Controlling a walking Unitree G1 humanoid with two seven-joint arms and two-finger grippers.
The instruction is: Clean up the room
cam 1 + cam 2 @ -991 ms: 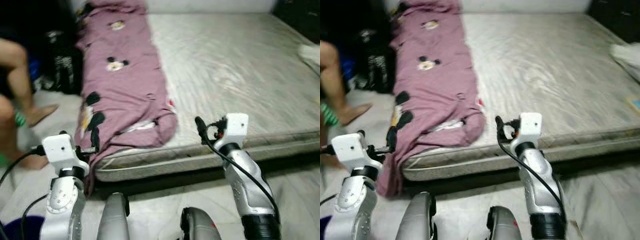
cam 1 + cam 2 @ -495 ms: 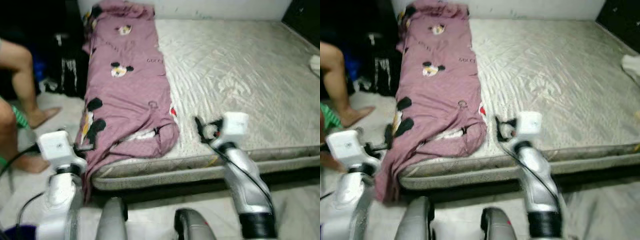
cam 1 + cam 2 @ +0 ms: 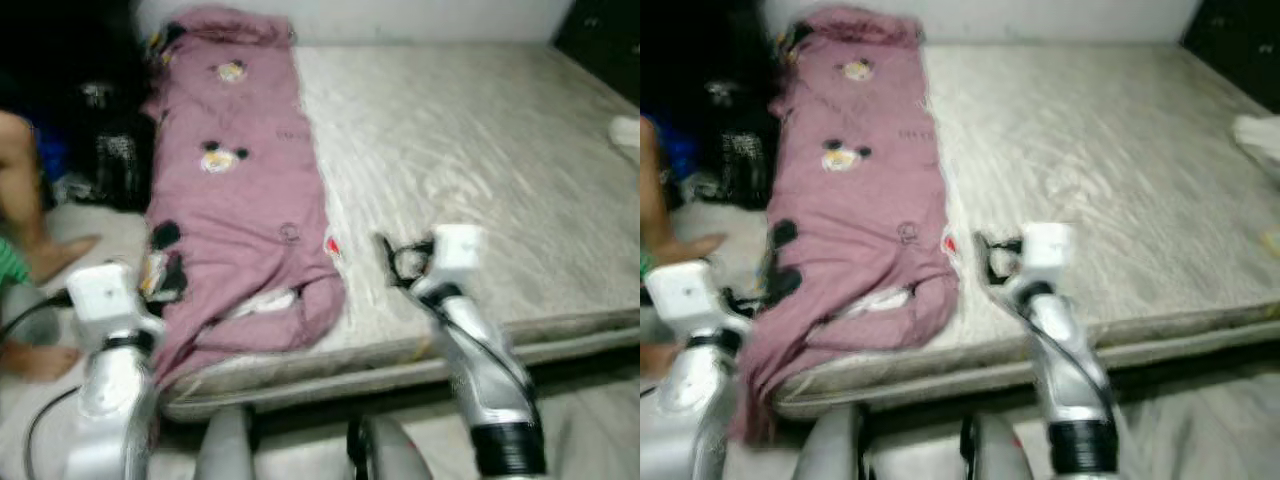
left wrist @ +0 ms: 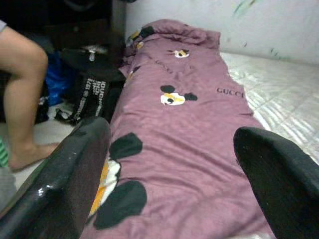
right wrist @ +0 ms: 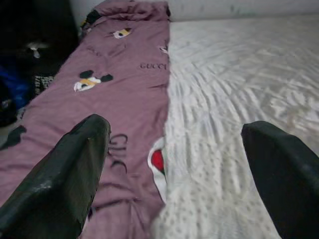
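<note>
So the purple blanket (image 3: 245, 210) with the cartoon mouse print is stretched lengthwise down the left side of the bed (image 3: 480, 170), its near end bunched up and slumping over the mattress edge toward the floor. The rest of the mattress is mostly bare, pale quilted fabric. Left hand (image 4: 174, 184) is up by the blanket's near corner, fingers spread wide with nothing in them. Right hand (image 5: 174, 179) hovers over the mattress just beside the blanket's edge, also spread wide and empty. A person's bare leg (image 4: 22, 94) stands on the floor left of the bed, next to some dark bags (image 4: 87, 92).
</note>
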